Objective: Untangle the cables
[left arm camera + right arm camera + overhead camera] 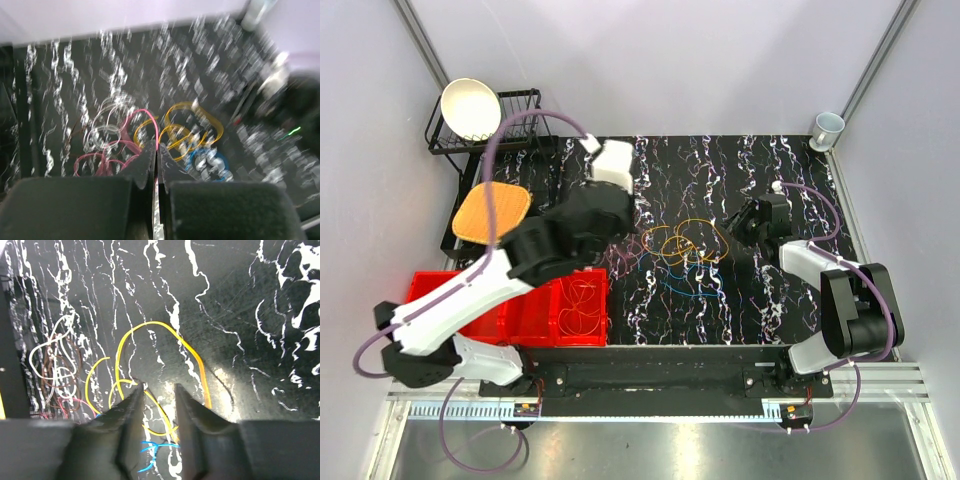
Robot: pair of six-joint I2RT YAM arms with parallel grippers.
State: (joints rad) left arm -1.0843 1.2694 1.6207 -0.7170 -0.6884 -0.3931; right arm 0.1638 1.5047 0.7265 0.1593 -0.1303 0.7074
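Cables (680, 248) lie in a loose knot of overlapping loops at the middle of the black mat (740, 300), between my two arms. My left pincer (156, 147) is clenched, and a pink cable (142, 111) runs straight into its tips, so I judge that strand to be pinched, though blur hides the finer detail. My right pincer (160, 390) hangs released over the right side of the tangle, jaws parted above a yellow cable (150, 325) and gripping nothing; a blue cable (155, 445) and a white cable (50, 347) also lie in its view. The wires look light, thin and springy, likely to slip through a slack grip and to drag their neighbours along. I judge the best hold to be a free outer arc, away from the crossings, lifted gently
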